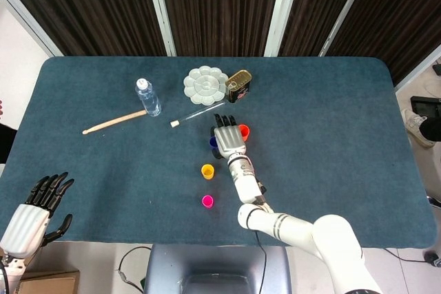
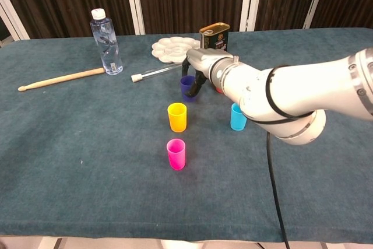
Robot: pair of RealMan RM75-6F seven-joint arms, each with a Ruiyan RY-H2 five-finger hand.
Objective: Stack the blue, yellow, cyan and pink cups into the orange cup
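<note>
My right hand (image 1: 229,140) grips the blue cup (image 1: 213,142), fingers curled round it (image 2: 187,86), and holds it on the cloth. The orange cup (image 1: 243,130) stands just right of the hand; in the chest view only a sliver of it (image 2: 217,90) shows behind the wrist. The yellow cup (image 2: 177,116) and pink cup (image 2: 176,153) stand upright in a line nearer me. The cyan cup (image 2: 236,116) stands under my forearm and is hidden in the head view. My left hand (image 1: 33,209) hangs open off the table's near left corner.
Behind the cups lie a white paint palette (image 1: 205,84), a brass tin (image 1: 238,85) and a glass tube (image 1: 195,114). A water bottle (image 1: 147,96) and a wooden drumstick (image 1: 114,122) are at the back left. The table is covered in dark teal cloth (image 1: 331,135).
</note>
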